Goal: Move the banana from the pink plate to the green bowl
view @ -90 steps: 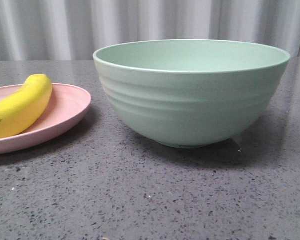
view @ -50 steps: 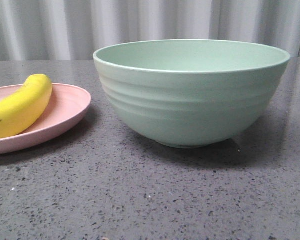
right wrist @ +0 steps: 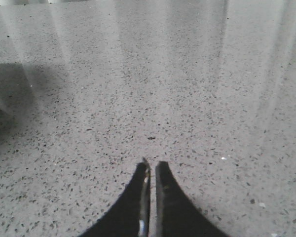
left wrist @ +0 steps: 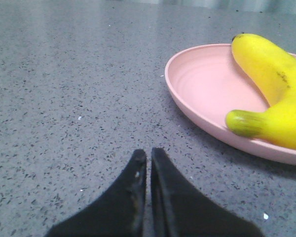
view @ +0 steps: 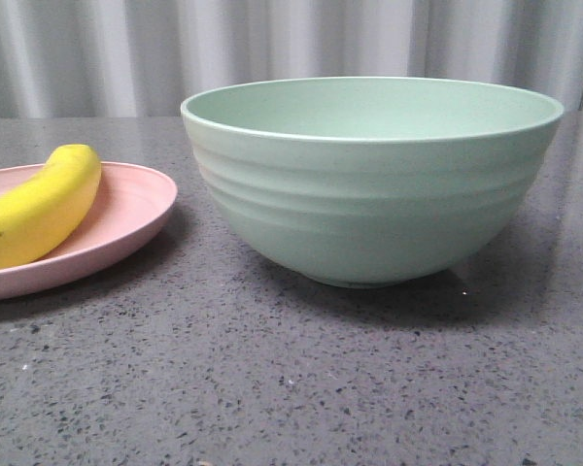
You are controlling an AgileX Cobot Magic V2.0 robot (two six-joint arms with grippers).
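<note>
Looking forward over the speckled dark grey stone counter (view: 301, 388), the front view shows a large, deep, matte mint-green bowl (view: 369, 194) with horizontal ridges around its outer wall, standing on a small foot right of centre. Just beside it on the left, not touching, sits a shallow pale pink round plate (view: 126, 218) with a slightly raised rim, partly cut off by the frame edge. On that plate lies a smooth, bright yellow curved banana (view: 39, 209) — glossy and plastic-looking, one rounded end pointing toward the bowl, a tiny dark speck on its skin. Pale pleated curtains (view: 291, 49) hang behind the counter. Neither arm appears in this view.

From the left wrist, the plate (left wrist: 202, 94) lies near the left gripper's (left wrist: 148, 155) black fingers (left wrist: 130, 197), which are pressed almost together with only a thin slit between them, grasping nothing. The banana (left wrist: 271, 79) rests against the plate's rim and inner slope; its stubby stem end is greenish, its far tip dark brown, with faint brown flecks along the curve.

From the right wrist, only bare counter (right wrist: 153, 89) shows, streaked with soft light — the right gripper's (right wrist: 151, 165) black fingers (right wrist: 133, 207) likewise clenched on nothing.
</note>
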